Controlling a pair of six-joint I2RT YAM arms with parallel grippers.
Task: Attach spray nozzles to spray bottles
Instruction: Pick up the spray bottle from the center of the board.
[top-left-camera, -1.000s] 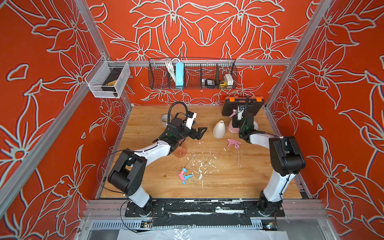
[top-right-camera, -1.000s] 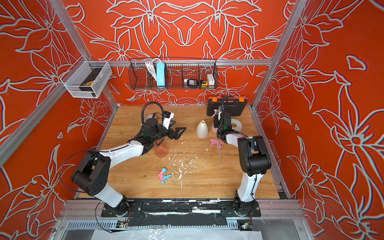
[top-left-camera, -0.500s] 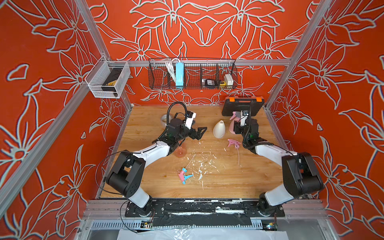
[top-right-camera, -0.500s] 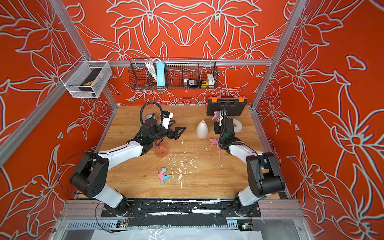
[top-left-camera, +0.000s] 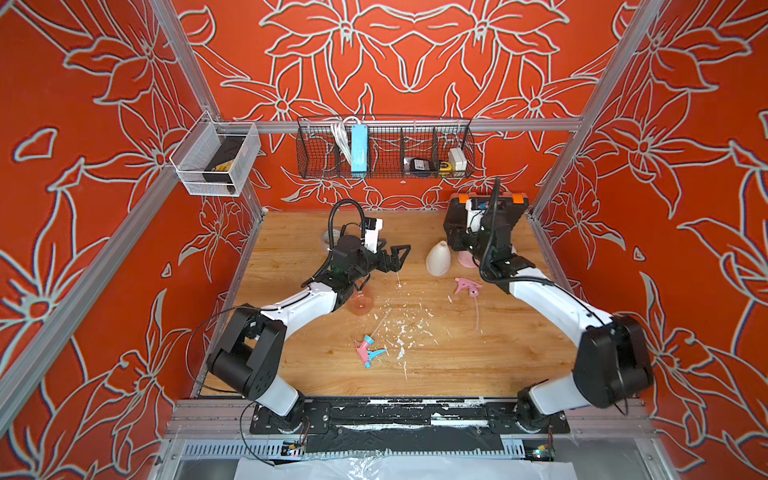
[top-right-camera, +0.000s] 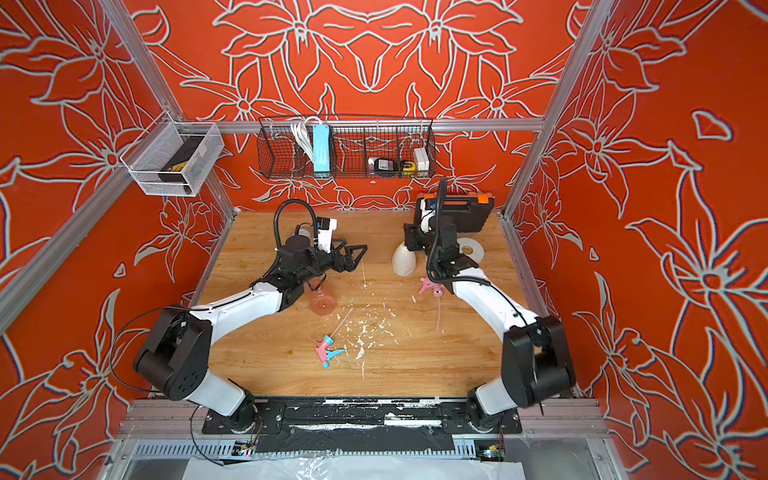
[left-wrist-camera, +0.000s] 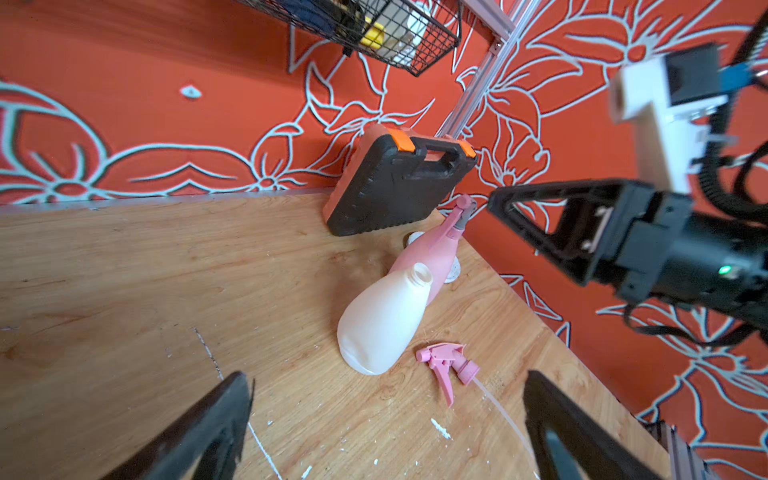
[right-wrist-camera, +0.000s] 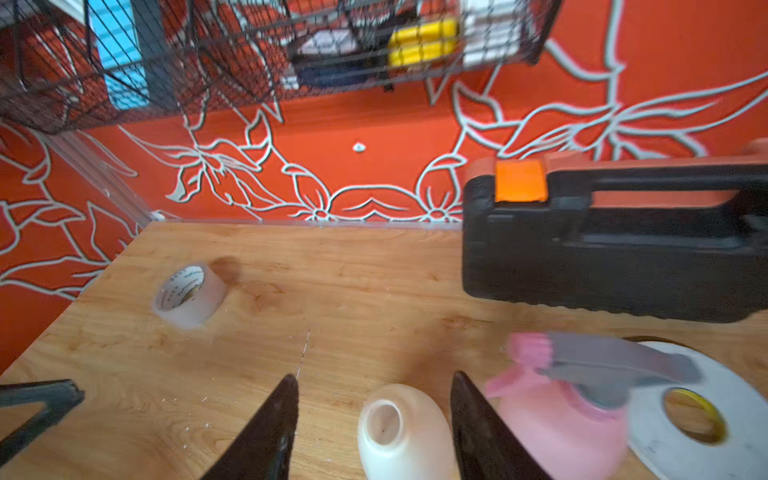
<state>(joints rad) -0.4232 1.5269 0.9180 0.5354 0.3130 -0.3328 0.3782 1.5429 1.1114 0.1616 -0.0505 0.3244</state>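
My right gripper (right-wrist-camera: 374, 375) is open, its fingers raised higher than the open neck of the upright white spray bottle (right-wrist-camera: 395, 432) and not yet around it. Close beside stands the pink spray bottle (right-wrist-camera: 557, 419), with a grey-topped spray nozzle (right-wrist-camera: 615, 365) on its neck. An all-pink nozzle (top-left-camera: 467, 286) lies on the table near the white bottle (top-left-camera: 438, 257). A pink and blue nozzle (top-left-camera: 368, 351) lies mid-table. The clear orange-pink bottle (top-left-camera: 360, 303) sits partly under my left arm. My left gripper (top-left-camera: 399, 259) hangs wide open and empty, left of the white bottle.
A black tool case (top-left-camera: 486, 208) with orange latches stands at the back right, just behind the bottles. A flat white tape roll (top-right-camera: 471, 249) lies by the pink bottle, and a clear one (right-wrist-camera: 189, 293) at the back left. White flecks (top-left-camera: 403, 332) litter the table.
My right gripper has risen above the bottles, and its elbow has swung out to the right and towards the front. The left arm has shifted slightly.
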